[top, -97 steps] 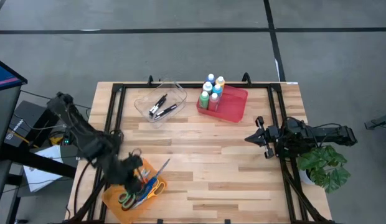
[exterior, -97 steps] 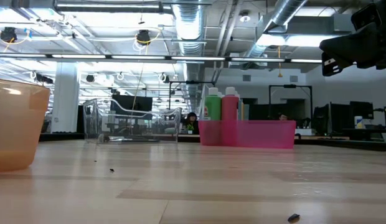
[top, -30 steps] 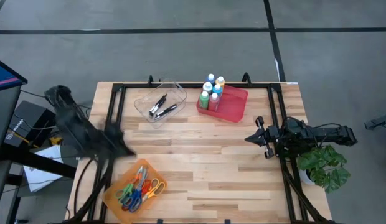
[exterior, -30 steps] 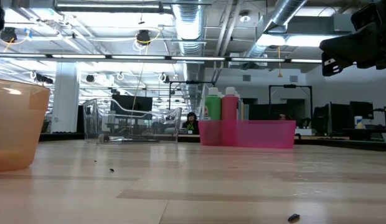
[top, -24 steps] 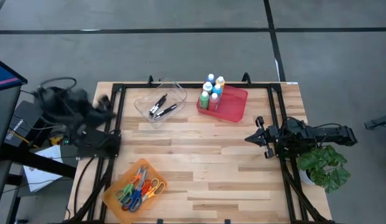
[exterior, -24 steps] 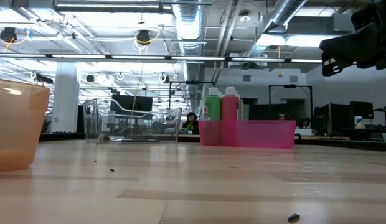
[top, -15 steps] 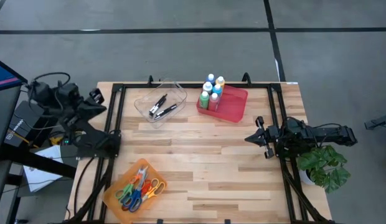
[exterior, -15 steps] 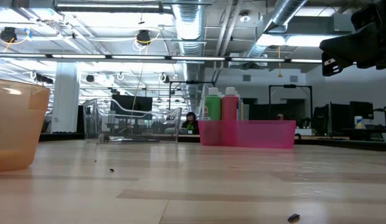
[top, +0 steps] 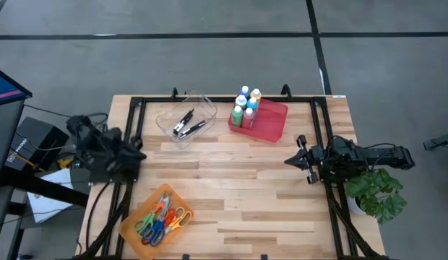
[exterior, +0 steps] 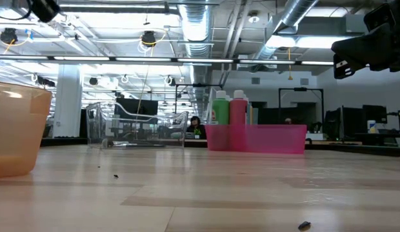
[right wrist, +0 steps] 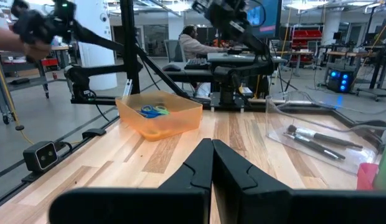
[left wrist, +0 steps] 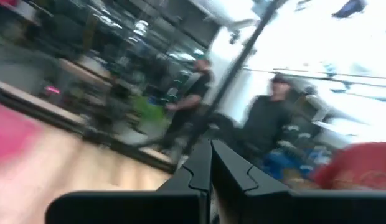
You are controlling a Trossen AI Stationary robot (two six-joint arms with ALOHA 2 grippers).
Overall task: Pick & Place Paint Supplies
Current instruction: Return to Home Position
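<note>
While low view shows two paint bottles (exterior: 221, 109) | high view: whole cluster

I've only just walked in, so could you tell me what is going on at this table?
Nothing is being handled right now. The left gripper sits at the left edge of the table and the right gripper at its right edge, both with jaws shut on nothing. The paint bottles stand upright in the red bin at the far side, the scissors lie in the orange bin at the near left, and dark brushes lie in a clear bin.
</note>
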